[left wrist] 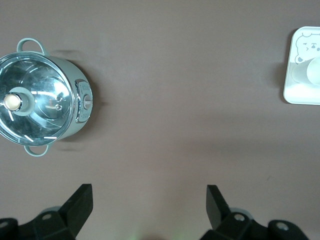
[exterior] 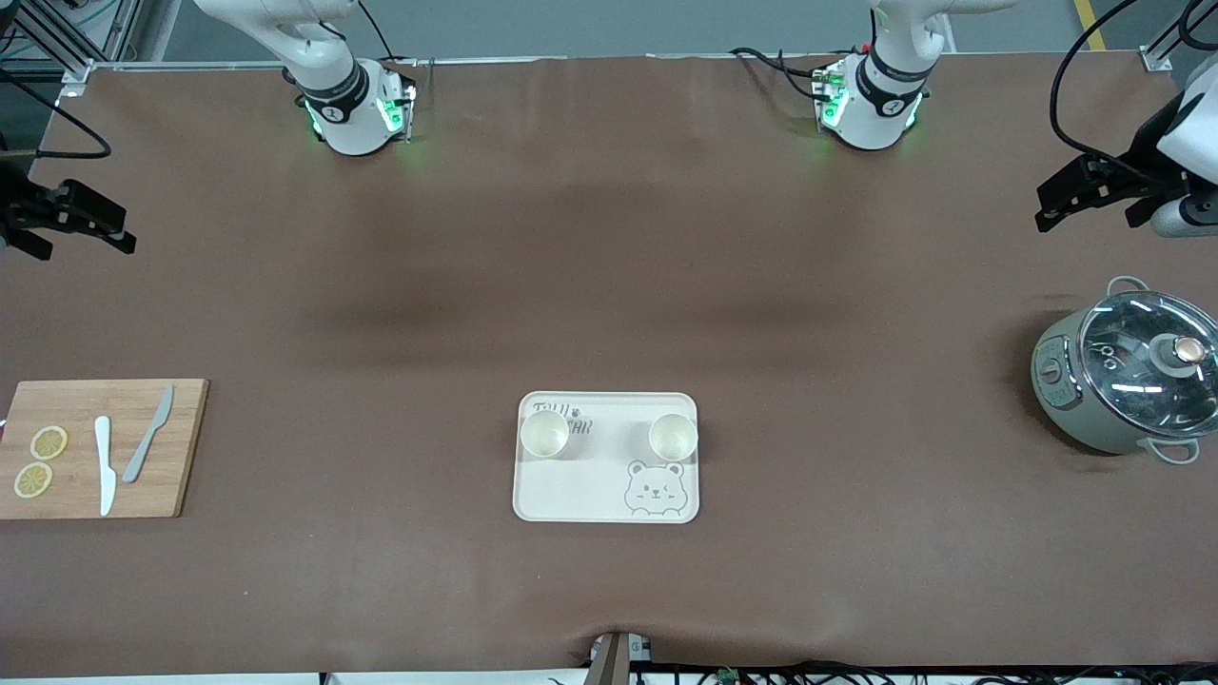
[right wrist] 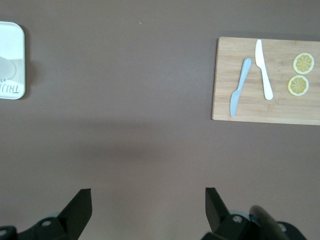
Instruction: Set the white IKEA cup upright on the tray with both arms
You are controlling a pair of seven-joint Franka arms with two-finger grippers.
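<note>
While both cups (exterior: 544, 435) (exterior: 673, 437) stand upright on the tray (exterior: 590, 495), the left gripper (exterior: 1094, 195) and right gripper (exterior: 67, 221) hang spread, empty, over the tabletop's (exterior: 609, 285) ends.

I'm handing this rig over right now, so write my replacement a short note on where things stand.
Left gripper: open, empty, waiting over bare table at the left arm's end, near the pot.
Right gripper: open, empty, over bare table at the right arm's end.
Tray: mid-table, with two white cups standing upright on it, apart.
Done: both cups look placed.
Left: apparently nothing; confirm the cups sit steady.
</note>
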